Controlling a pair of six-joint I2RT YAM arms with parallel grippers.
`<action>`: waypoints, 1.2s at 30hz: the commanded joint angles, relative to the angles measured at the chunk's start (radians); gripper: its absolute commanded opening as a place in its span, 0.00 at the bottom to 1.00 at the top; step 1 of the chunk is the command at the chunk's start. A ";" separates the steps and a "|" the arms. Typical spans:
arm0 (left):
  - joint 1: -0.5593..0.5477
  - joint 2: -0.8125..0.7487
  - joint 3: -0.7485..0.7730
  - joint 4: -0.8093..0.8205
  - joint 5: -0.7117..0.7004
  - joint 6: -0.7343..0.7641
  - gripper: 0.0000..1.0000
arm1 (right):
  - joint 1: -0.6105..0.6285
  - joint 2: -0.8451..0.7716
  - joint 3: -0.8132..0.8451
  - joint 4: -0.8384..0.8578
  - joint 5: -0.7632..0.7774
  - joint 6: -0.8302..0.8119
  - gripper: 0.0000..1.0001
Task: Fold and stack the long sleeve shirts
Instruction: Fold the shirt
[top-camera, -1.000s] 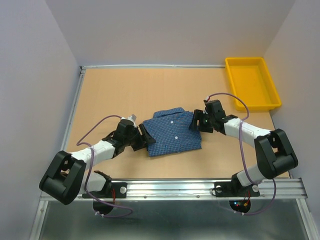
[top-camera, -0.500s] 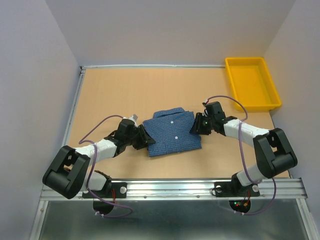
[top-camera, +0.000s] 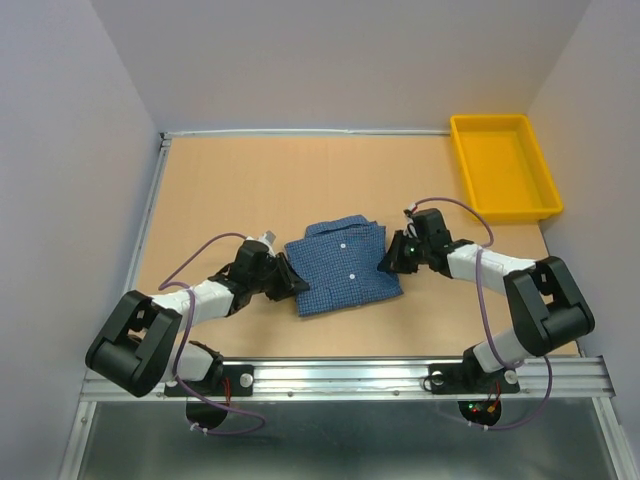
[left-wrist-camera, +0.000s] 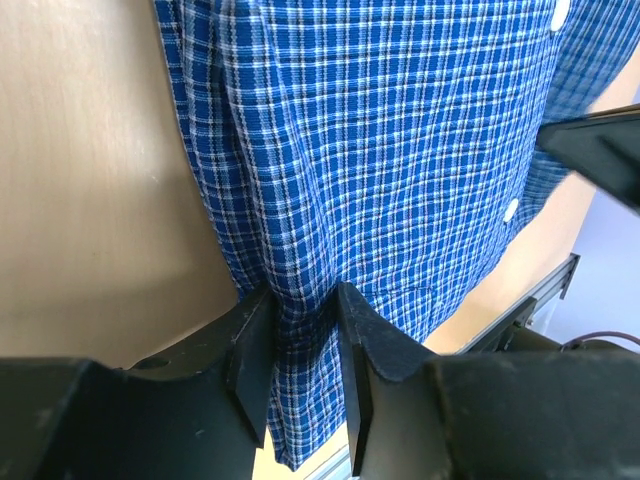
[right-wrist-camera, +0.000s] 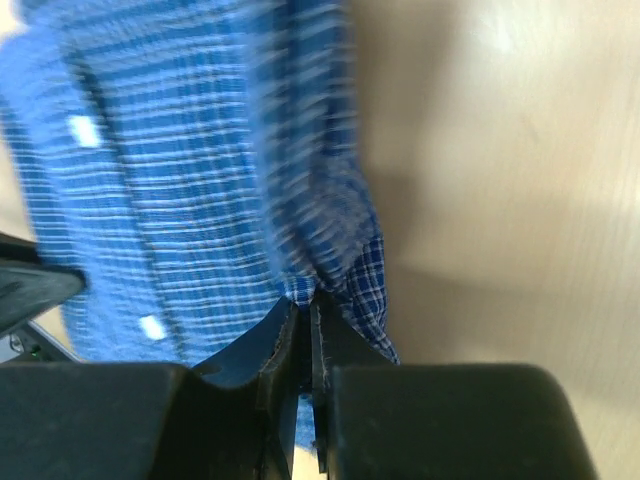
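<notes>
One long sleeve shirt (top-camera: 342, 262), blue check with white buttons, lies folded into a rectangle in the middle of the table, collar to the far side. My left gripper (top-camera: 290, 280) is at its left edge. In the left wrist view a bunched fold of the shirt (left-wrist-camera: 380, 150) sits pinched between the left gripper (left-wrist-camera: 300, 305)'s two fingers. My right gripper (top-camera: 390, 262) is at the shirt's right edge. Its jaws are nearly together in the right wrist view, where the right gripper (right-wrist-camera: 305, 300) nips the hem of the blurred shirt (right-wrist-camera: 180, 180).
An empty yellow tray (top-camera: 505, 165) stands at the far right corner of the tan table (top-camera: 250, 190). White walls close in the back and both sides. A metal rail runs along the near edge by the arm bases.
Both grippers have closed from wide open onto the shirt's side edges. The left one slid slightly in toward the cloth, and the right one settled lower on the right edge.
</notes>
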 joint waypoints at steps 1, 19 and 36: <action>-0.002 -0.016 -0.022 0.030 0.015 -0.008 0.39 | -0.012 0.043 -0.093 0.111 -0.020 0.057 0.13; 0.042 -0.041 -0.057 0.039 0.050 -0.010 0.35 | -0.209 -0.003 -0.170 0.169 -0.172 0.009 0.41; 0.041 -0.062 -0.017 0.028 0.039 -0.005 0.36 | -0.207 -0.082 -0.238 0.159 -0.322 0.026 0.50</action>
